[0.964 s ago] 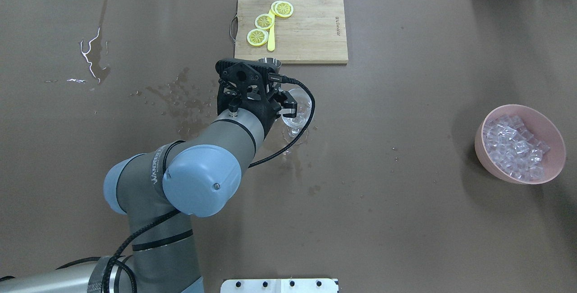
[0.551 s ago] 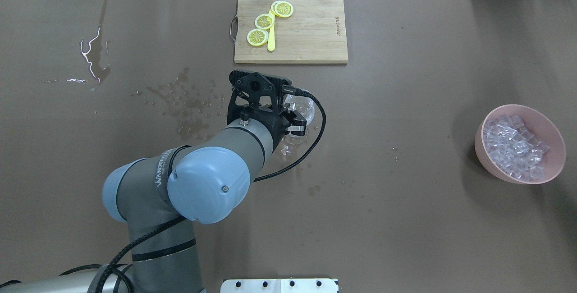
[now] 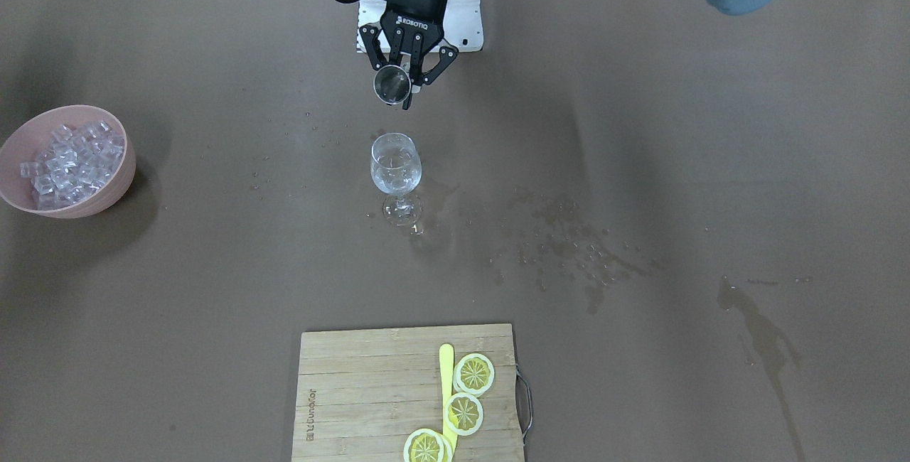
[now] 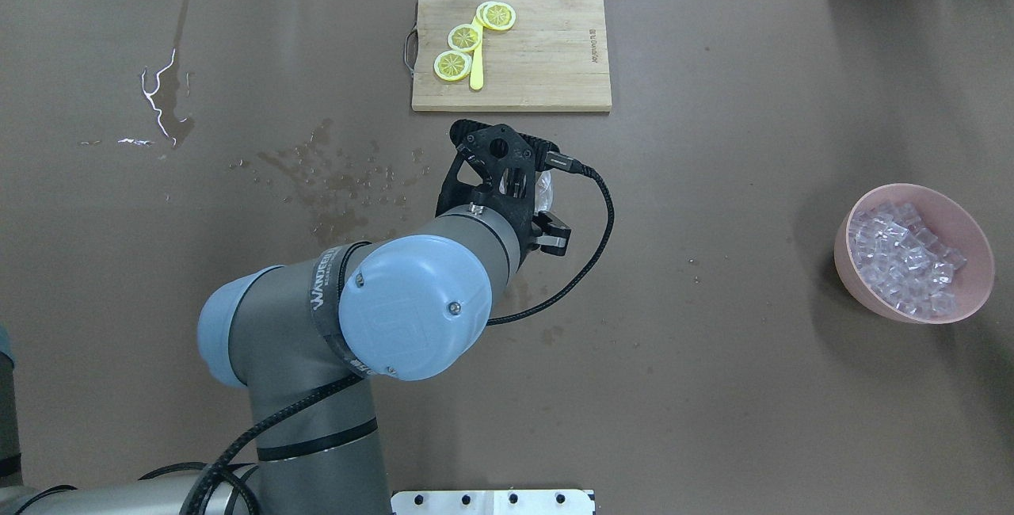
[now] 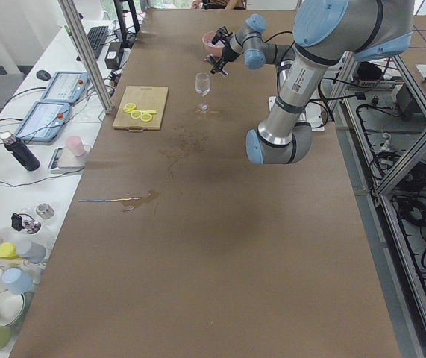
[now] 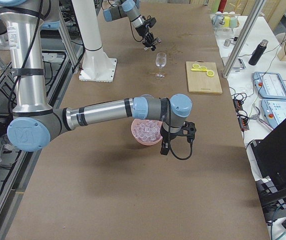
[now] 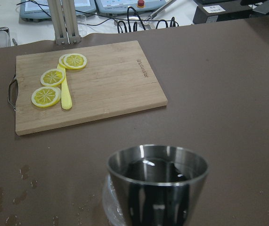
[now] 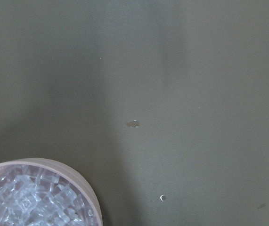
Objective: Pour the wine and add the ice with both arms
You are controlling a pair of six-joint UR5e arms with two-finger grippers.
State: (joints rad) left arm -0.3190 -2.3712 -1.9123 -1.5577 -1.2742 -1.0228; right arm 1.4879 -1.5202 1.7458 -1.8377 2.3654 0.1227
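We find the left gripper (image 3: 402, 92) closed on a small steel measuring cup (image 3: 389, 84), raised off the bench (image 3: 640, 128) on the robot's side of the wine glass (image 3: 395, 163) and apart from it; in the left wrist view the cup is tipped with its mouth towards the glass, and we can make out liquid in it. The glass stands upright mid-bench and seems to hold a little clear wine (image 3: 395, 179) low in its bowl, though the glints make us unsure; we judge the pour not to be done yet.

The ice (image 3: 67, 163) lies heaped in the pink bowl (image 3: 106, 192) towards the robot's right end of the bench, well apart from the glass; we see no cube in the glass, so that half of the job is left too. The right arm (image 6: 107, 112) reaches to the bowl; the right gripper (image 6: 165, 146) is open. Wet stains (image 3: 569, 234) mark the bench beside the glass.
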